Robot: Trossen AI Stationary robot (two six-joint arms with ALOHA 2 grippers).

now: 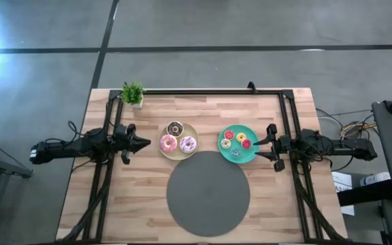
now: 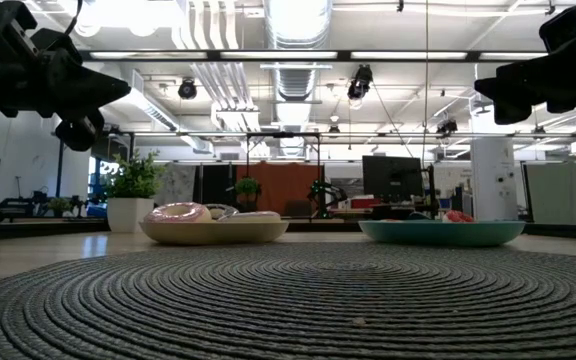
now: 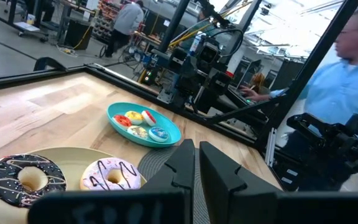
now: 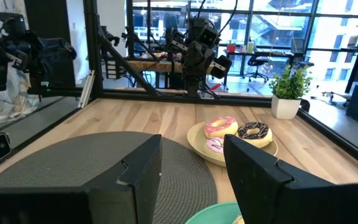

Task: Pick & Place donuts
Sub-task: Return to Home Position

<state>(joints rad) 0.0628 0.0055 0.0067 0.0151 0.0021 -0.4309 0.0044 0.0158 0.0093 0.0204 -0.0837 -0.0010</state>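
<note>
A cream plate [image 1: 178, 152] holds three donuts: dark brown [image 1: 175, 128], pink [image 1: 168, 143] and lilac-white [image 1: 188, 143]. A teal plate [image 1: 250, 129] to its right carries several mini donuts [image 1: 241, 137], iced red, yellow, pink and blue. My left gripper [image 1: 146, 143] hovers just left of the cream plate, raised off the table, its fingers [image 3: 185, 165] shut on nothing. My right gripper [image 1: 260, 143] hangs above the teal plate's right rim with its fingers [image 4: 138, 171] partly open. Both point toward the plates.
A big grey round mat [image 1: 207, 192] lies on the near half of the table, below both plates. A small potted plant [image 1: 133, 93] stands at the far left corner. Black frame rails [image 1: 203, 91] run along the table's far and side edges. A person [image 3: 340, 74] stands beyond the table.
</note>
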